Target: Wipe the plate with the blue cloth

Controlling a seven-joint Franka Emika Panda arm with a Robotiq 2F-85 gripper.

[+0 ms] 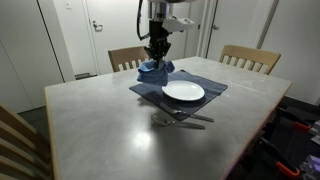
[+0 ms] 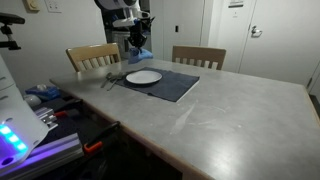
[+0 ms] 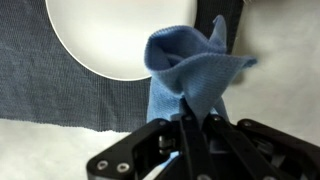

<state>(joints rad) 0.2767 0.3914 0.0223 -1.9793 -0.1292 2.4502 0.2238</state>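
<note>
A white plate sits on a dark blue placemat on the grey table; it also shows in the other exterior view and at the top of the wrist view. My gripper is shut on the blue cloth, which hangs bunched from the fingers just above the placemat's left corner, beside the plate. In the wrist view the blue cloth is pinched between the closed fingers, its folds overlapping the plate's edge.
A fork and spoon lie by the placemat's near edge. Two wooden chairs stand behind the table. Another chair back is at the near corner. Cluttered equipment sits beside the table.
</note>
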